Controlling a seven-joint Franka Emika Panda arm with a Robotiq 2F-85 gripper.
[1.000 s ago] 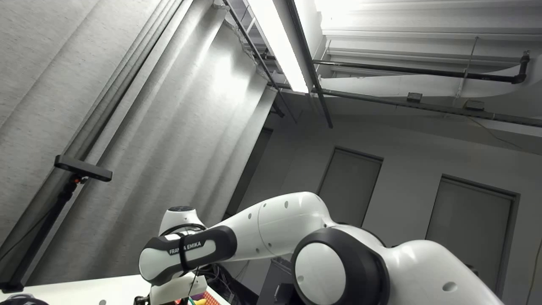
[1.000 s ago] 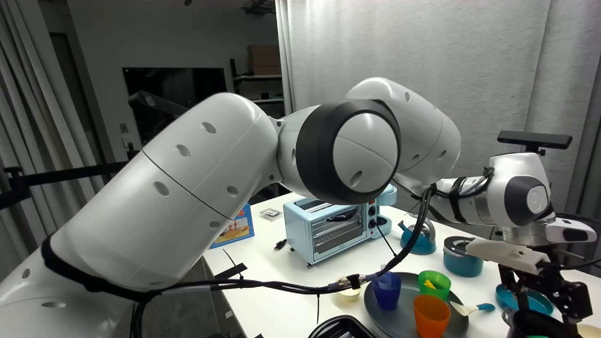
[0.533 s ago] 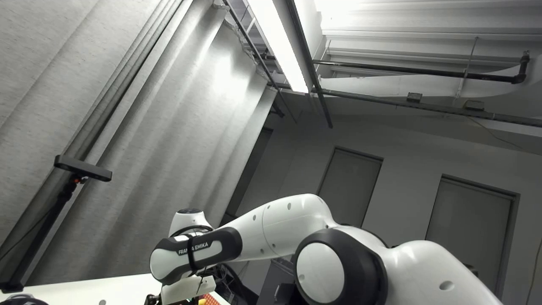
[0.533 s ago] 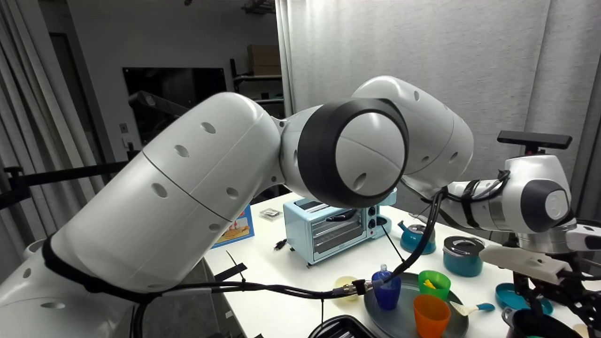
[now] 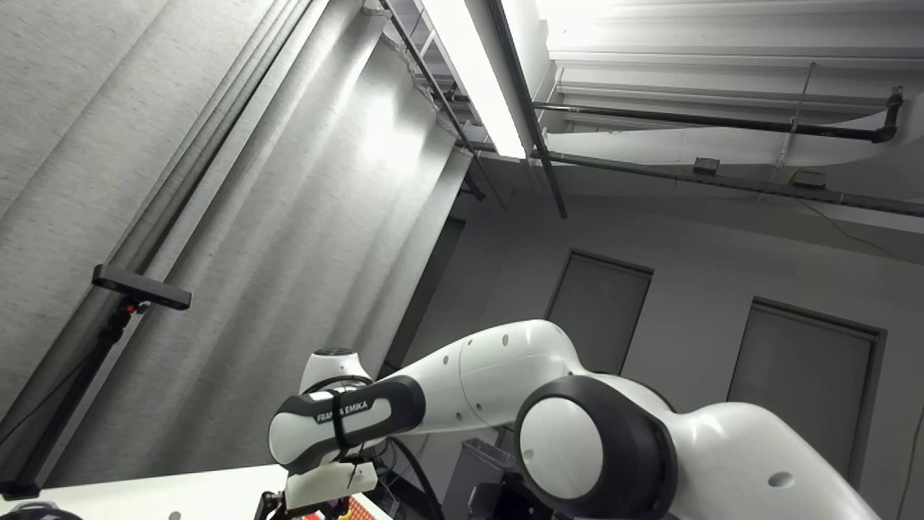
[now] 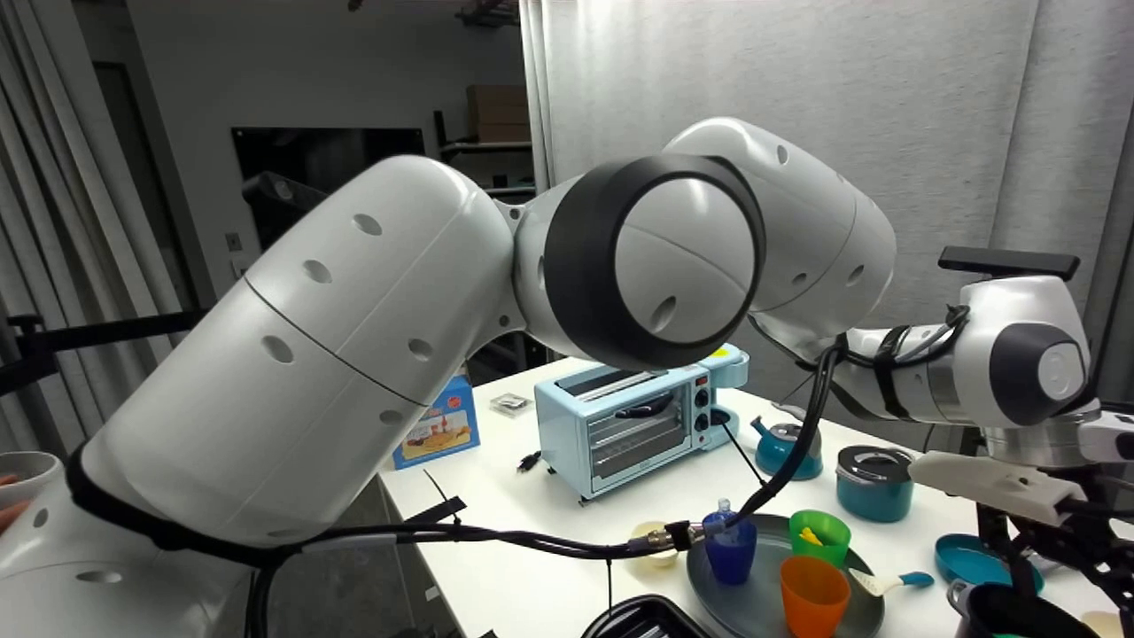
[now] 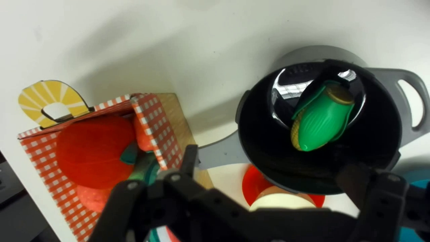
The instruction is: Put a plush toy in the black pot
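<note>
In the wrist view the black pot (image 7: 265, 141) lies under my gripper (image 7: 271, 173), which is open with nothing between its fingers. Inside the pot rests a shiny green and yellow corn toy (image 7: 322, 121); I cannot tell whether it is plush. A red, soft-looking toy (image 7: 94, 151) sits with other toys in the box at the left of the wrist view. In an exterior view the open gripper (image 6: 1067, 594) hangs over the same pot (image 6: 979, 620), close to the right edge, with a scrap of green inside.
The red-checked box (image 7: 43, 151) stands left of the pot's handle (image 7: 221, 154). A red bowl (image 7: 252, 185) lies below the pot. A plate (image 6: 757, 602) with cups, a spatula (image 6: 886, 580), a teal pan (image 6: 992, 563), a teal pot (image 6: 873, 492) and a toaster oven (image 6: 611, 443) share the table.
The fingers have spread wider. The arm has shifted right in both exterior views and its links have lifted slightly. A white bowl or cup has come into view at an exterior view's left edge.
</note>
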